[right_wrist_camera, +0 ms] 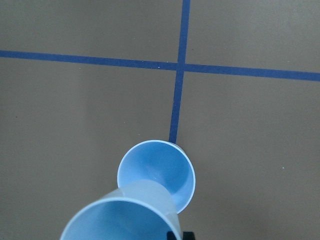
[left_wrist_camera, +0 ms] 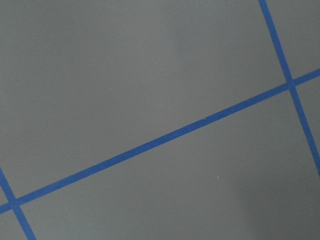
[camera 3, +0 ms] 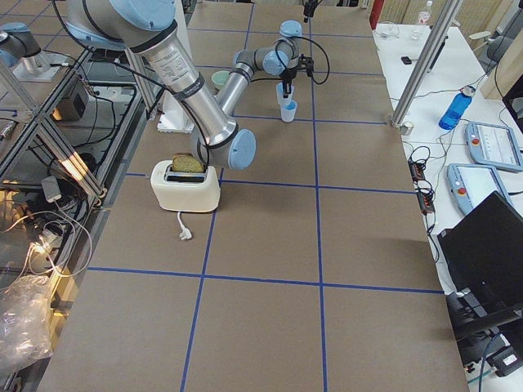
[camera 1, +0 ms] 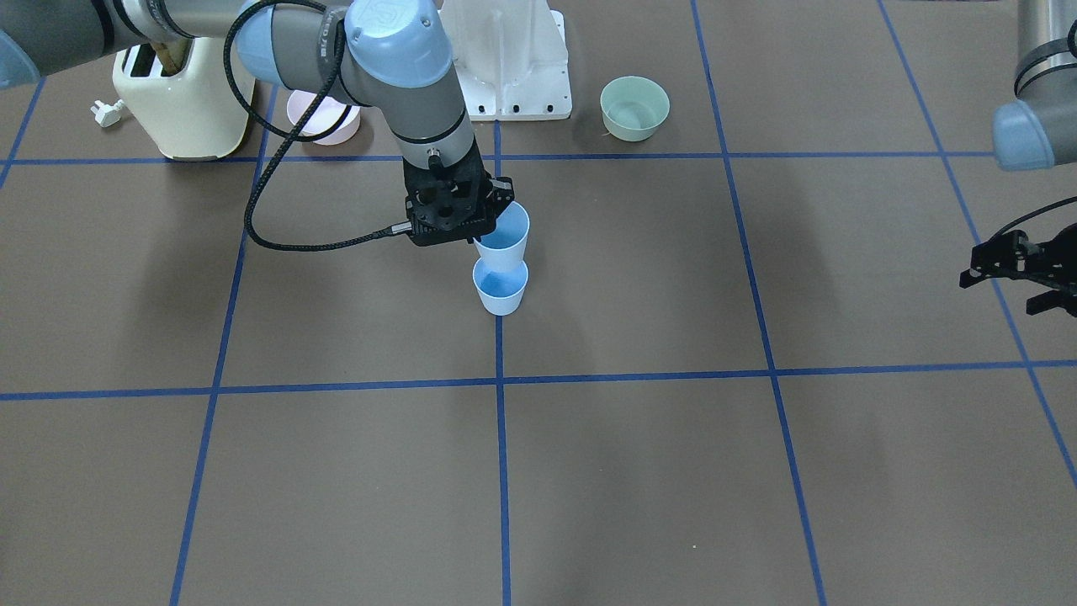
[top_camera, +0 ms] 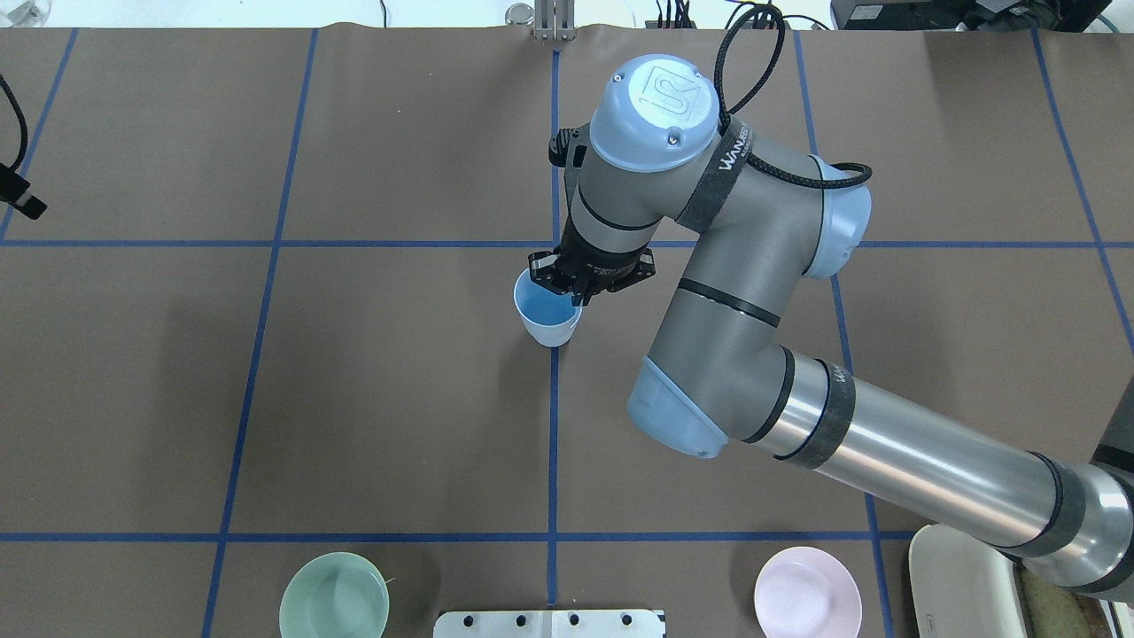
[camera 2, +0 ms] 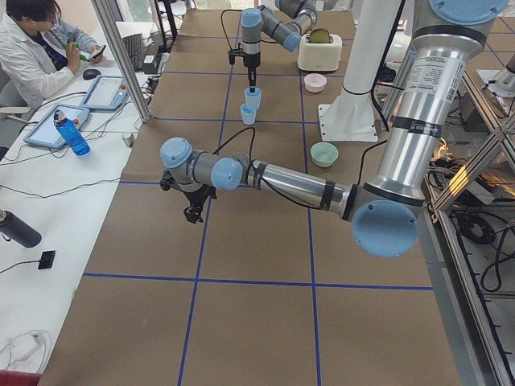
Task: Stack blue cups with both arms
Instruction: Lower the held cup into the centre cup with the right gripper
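My right gripper (camera 1: pixel 486 220) is shut on the rim of one blue cup (camera 1: pixel 506 231) and holds it upright, lifted off the table near its centre. The second blue cup (camera 1: pixel 501 288) stands upright on the table just below the held one, on the blue centre line. In the right wrist view the held cup (right_wrist_camera: pixel 120 217) partly overlaps the standing cup (right_wrist_camera: pixel 157 172). In the overhead view only the held cup (top_camera: pixel 545 315) shows. My left gripper (camera 1: pixel 1010 282) hangs open and empty over the table's far left end, well away from both cups.
A green bowl (camera 1: pixel 635 108), a pink bowl (camera 1: pixel 324 122) and a cream toaster (camera 1: pixel 181 101) stand along the robot's side, around the white base (camera 1: pixel 505 63). A person (camera 2: pixel 36 48) sits at a side desk beyond the table.
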Tool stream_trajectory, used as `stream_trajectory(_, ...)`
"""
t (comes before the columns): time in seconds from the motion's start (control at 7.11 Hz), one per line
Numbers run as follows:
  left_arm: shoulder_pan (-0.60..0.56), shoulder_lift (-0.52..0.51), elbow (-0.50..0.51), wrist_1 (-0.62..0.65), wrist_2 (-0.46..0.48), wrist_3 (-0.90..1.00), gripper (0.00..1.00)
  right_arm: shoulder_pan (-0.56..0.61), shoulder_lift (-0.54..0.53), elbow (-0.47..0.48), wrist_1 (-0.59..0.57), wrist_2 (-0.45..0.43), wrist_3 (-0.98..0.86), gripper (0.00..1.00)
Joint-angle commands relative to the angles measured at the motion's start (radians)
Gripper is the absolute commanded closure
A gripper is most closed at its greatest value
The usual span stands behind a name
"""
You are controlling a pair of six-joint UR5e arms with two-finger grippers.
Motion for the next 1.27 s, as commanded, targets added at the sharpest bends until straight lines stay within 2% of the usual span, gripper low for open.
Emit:
stream_trajectory(0.0, 0.002, 0.000, 0.004, 0.000, 0.000, -0.001, 0.02, 0.000, 0.001, -0.042, 0.036, -0.017, -0.013, 0.89)
stream_trajectory(0.14, 0.002, 0.000, 0.004, 0.000, 0.000, -0.001, 0.02, 0.000, 0.002, -0.067, 0.077, -0.018, -0.006, 0.89)
stream_trajectory(0.7, 0.002, 0.000, 0.004, 0.000, 0.000, -0.001, 0.02, 0.002, -0.004, -0.067, 0.078, -0.016, -0.020, 0.87)
stream_trajectory(0.84, 0.002, 0.000, 0.005, 0.000, 0.000, -0.001, 0.02, 0.003, -0.007, -0.067, 0.079, -0.016, -0.020, 0.73)
stream_trajectory(0.99, 0.000, -0.001, 0.005, 0.000, 0.000, -0.001, 0.02, 0.003, -0.007, -0.067, 0.079, -0.016, -0.017, 0.32)
stream_trajectory(1.13, 0.000, -0.003, 0.004, 0.000, 0.000, -0.001, 0.02, 0.006, -0.005, -0.067, 0.081, -0.016, -0.015, 0.00)
